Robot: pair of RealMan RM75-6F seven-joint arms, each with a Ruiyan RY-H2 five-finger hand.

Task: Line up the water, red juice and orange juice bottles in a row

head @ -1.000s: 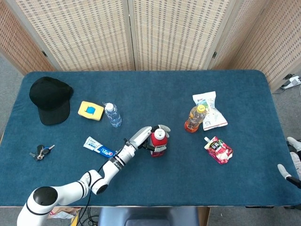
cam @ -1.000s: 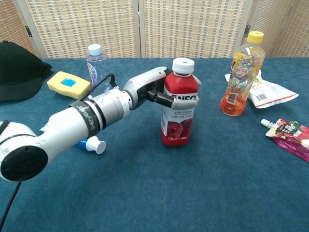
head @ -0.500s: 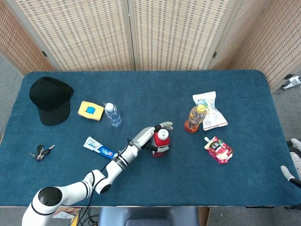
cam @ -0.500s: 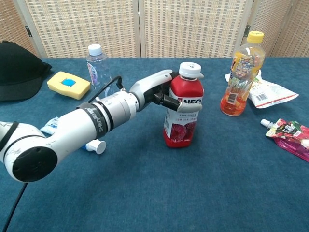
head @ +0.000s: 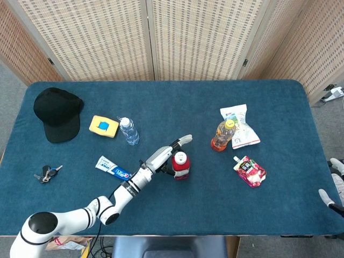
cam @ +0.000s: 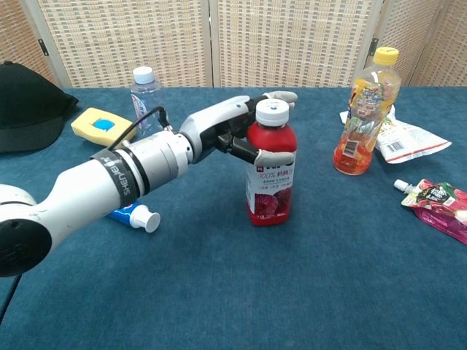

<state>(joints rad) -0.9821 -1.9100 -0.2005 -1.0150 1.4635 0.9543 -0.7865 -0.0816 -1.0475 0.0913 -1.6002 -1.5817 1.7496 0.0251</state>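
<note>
Label-forward as before, the white-capped red juice bottle (cam: 270,175) stands upright — left hand (cam: 233,133) clasping its shoulder; right hand unseen.

Red juice bottle (cam: 271,172), white cap, upright near the middle of the blue counter (head: 161,102), label facing the chest camera. Orange juice bottle (cam: 363,111), yellow cap, upright, well apart to its right and farther back. Water bottle (cam: 145,98), clear with white cap, upright far left-rear; the three form no row.
</note>
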